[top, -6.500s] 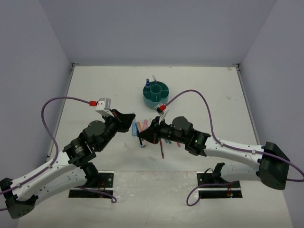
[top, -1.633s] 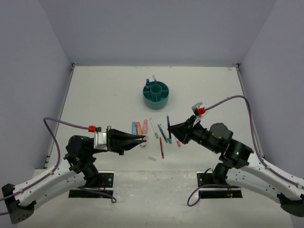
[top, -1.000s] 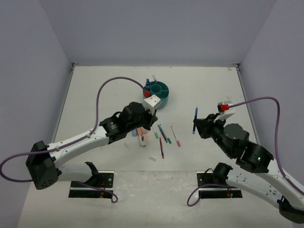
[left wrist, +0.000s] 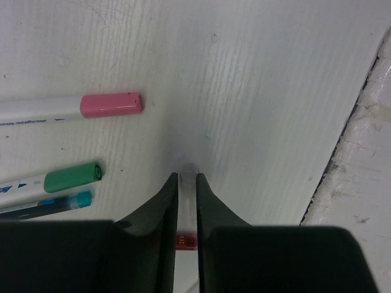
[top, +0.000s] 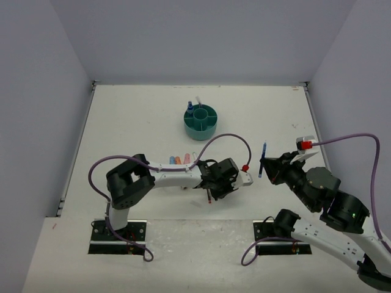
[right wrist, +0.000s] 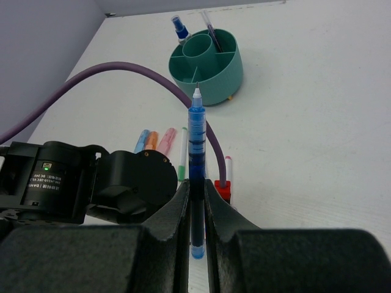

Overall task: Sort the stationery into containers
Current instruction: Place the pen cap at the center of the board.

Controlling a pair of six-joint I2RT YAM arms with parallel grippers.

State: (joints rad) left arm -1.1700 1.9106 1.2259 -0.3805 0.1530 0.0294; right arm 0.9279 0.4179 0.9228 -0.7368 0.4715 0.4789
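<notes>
My left gripper [left wrist: 186, 177] is nearly shut and empty, low over the table; in the top view this gripper [top: 211, 191] is at the front centre. A pink-capped pen [left wrist: 110, 104] and a green-capped pen [left wrist: 72, 177] lie to its left. My right gripper [right wrist: 197, 186] is shut on a blue pen [right wrist: 196, 134] that stands upright, held in the air at the right [top: 263, 159]. The teal organiser [top: 192, 127] stands far back in the centre, with a blue-capped item [right wrist: 179, 25] in it.
Blue [top: 172, 160], orange [top: 178, 160] and pink [top: 187, 159] markers lie side by side behind the left arm. The left arm's purple cable [top: 223, 139] arches over the pens. The table's front edge [left wrist: 348, 140] runs close to the left gripper.
The left arm has swung from beside the markers down to the front and now lies low with its gripper just right of the red pen. The right gripper carried the blue pen well to the right.
</notes>
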